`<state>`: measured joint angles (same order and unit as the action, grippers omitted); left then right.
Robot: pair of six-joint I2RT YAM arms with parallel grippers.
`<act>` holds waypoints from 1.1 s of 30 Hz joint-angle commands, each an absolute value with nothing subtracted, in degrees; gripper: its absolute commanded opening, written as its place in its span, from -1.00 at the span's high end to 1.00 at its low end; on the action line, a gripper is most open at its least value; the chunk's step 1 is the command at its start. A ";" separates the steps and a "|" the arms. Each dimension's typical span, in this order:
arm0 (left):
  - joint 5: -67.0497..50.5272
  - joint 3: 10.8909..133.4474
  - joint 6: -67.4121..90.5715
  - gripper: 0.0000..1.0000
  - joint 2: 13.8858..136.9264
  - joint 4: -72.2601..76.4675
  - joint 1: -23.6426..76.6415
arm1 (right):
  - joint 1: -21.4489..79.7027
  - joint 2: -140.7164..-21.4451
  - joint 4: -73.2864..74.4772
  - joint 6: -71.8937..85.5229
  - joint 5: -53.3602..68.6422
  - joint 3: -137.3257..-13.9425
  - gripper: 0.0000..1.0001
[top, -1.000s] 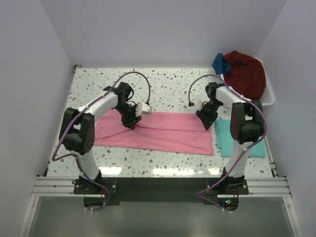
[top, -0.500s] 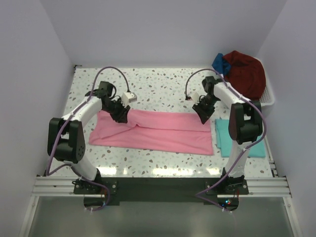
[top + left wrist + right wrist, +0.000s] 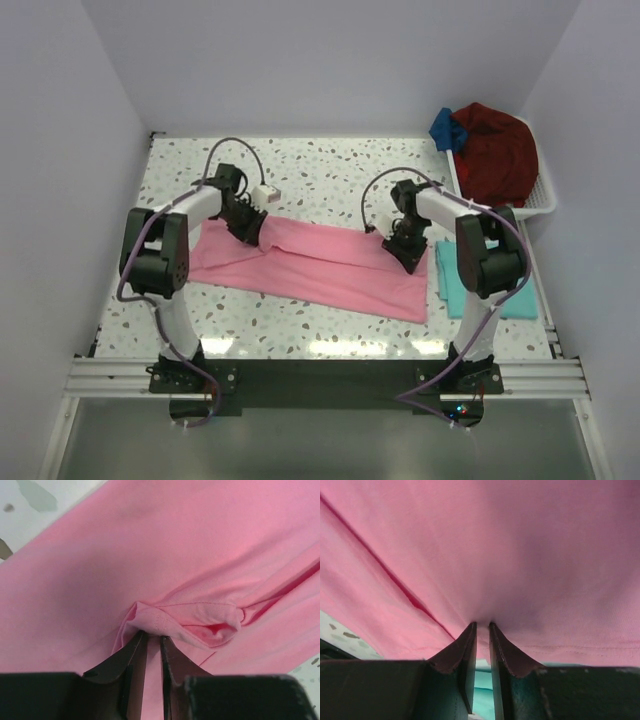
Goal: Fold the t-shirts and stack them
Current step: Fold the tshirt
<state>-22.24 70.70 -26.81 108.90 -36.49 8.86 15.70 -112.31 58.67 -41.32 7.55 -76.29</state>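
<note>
1. Jaws nearly together, our left gripper [image 3: 151,635] pinches a raised tuck of the pink t-shirt [image 3: 320,265] well in from its left edge.
2. That shirt lies as a long band across the table [image 3: 330,170]; we judge we grip it at two spots so its edge folds over evenly.
3. Our right gripper [image 3: 482,625], jaws almost closed, nips cloth near the far right edge.
4. The teal t-shirt [image 3: 450,282] lies just beside it, probably the stack's base.
5. The dark red garment [image 3: 495,150] and blue garment [image 3: 443,127] sit in the basket [image 3: 545,205].
</note>
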 commanded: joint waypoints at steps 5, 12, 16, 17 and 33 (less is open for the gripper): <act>-14.05 97.91 -34.27 0.49 129.97 -39.01 8.79 | 29.07 -103.72 58.98 -35.78 12.47 -62.24 0.57; -24.42 125.16 -29.10 0.25 135.54 -42.63 9.14 | 43.07 -100.29 64.50 -29.01 28.12 -68.19 0.48; -25.49 115.78 -22.78 0.12 123.00 -33.08 9.05 | 42.80 -97.22 65.66 -29.35 24.89 -72.94 0.46; -25.05 110.79 -21.81 0.10 121.13 -31.57 9.05 | 42.45 -97.21 64.61 -29.44 21.74 -73.38 0.46; -21.97 84.12 -16.61 0.29 114.43 -29.45 9.05 | 36.47 -109.51 56.95 -32.35 7.38 -74.01 0.58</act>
